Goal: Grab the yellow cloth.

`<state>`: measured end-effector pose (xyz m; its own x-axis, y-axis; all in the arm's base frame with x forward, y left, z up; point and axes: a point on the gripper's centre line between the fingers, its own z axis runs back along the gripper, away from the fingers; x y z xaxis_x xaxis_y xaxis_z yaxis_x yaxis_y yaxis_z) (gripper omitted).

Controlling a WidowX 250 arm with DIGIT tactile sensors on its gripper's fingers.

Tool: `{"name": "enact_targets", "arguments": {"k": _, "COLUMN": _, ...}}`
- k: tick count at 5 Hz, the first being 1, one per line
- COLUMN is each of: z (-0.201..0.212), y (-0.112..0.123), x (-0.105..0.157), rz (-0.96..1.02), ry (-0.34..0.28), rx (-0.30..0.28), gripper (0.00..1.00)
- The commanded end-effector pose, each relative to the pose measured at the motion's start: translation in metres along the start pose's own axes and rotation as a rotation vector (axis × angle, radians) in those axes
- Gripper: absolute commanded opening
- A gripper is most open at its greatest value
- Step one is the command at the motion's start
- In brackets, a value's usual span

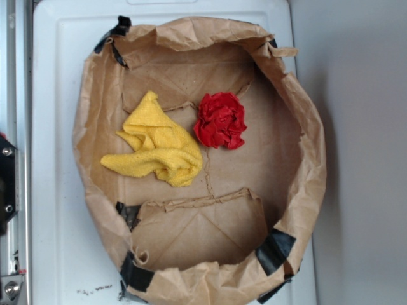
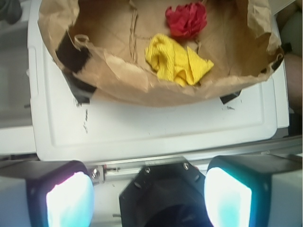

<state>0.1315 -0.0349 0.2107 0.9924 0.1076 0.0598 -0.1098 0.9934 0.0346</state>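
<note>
Spread fingers (image 2: 71, 201) in foreground, yellow cloth (image 2: 176, 60) beside red cloth (image 2: 186, 20), inside paper bag (image 2: 118, 71)

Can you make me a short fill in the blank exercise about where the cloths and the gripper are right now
1. The yellow cloth and the red cloth both lie inside a brown ____ bag.
2. The bag sits on a ____ tray.
3. The gripper holds ____.
4. In the exterior view, the red cloth lies to the ____ of the yellow cloth.

Missing words: paper; white; nothing; right
</note>
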Motion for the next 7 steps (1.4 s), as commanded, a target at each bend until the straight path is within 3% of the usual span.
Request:
{"name": "enact_targets", "arguments": {"k": 1, "z": 0.009, "y": 0.022, "x": 0.063, "rz": -0.076, "ry": -0.016, "rx": -0.061, "gripper": 1.0}}
{"name": "enact_targets", "arguments": {"k": 2, "z": 0.002, "y": 0.043, "x": 0.101, "rz": -0.057, "ry": -0.015, "rx": -0.083, "gripper": 1.0}}
{"name": "enact_targets", "arguments": {"k": 3, "z": -0.023, "y": 0.04, "x": 0.121, "rz": -0.036, "ry": 0.036, "rx": -0.063, "gripper": 1.0}}
{"name": "enact_targets", "arguments": {"k": 4, "z": -0.074, "y": 0.037, "x": 0.138, "rz": -0.033, "ry": 0.126, "rx": 0.005, "gripper": 1.0}}
{"name": "enact_targets", "arguments": {"k": 7, "z": -0.074, "y": 0.037, "x": 0.138, "rz": -0.033, "ry": 0.126, "rx": 0.005, "gripper": 1.0}}
